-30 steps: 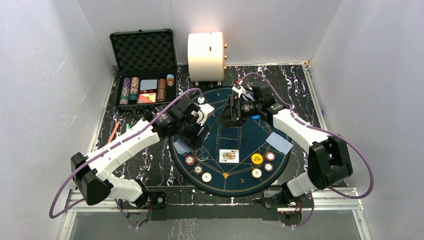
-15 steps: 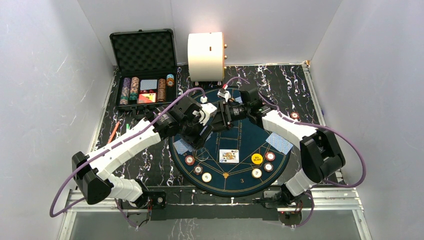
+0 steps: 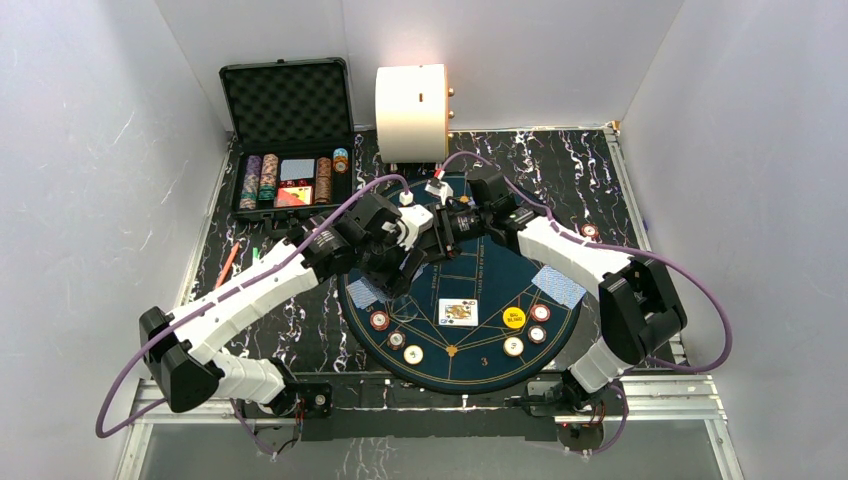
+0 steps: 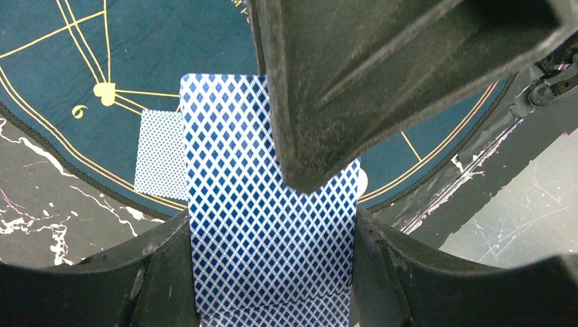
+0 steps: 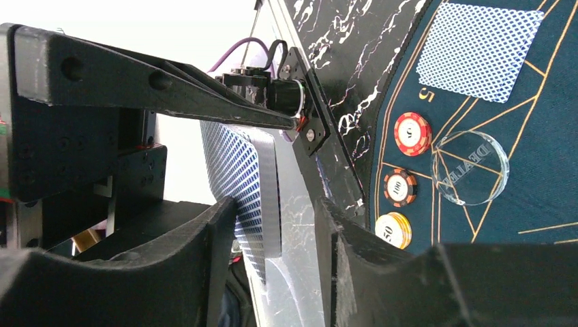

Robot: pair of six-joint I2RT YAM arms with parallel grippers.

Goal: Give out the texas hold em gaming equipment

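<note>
Case (image 3: 288, 105) (lid up) holds chip stacks (image 3: 268, 177); cards (image 3: 297, 169).

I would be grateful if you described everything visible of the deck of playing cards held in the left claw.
The deck of playing cards is a thick, squared stack with blue-and-white diamond-patterned backs. The shut left claw grips its long edges, holding it above the rim of the teal mat. The right claw straddles its free end, open, one finger over the top card's back, not visibly clamped.
</note>
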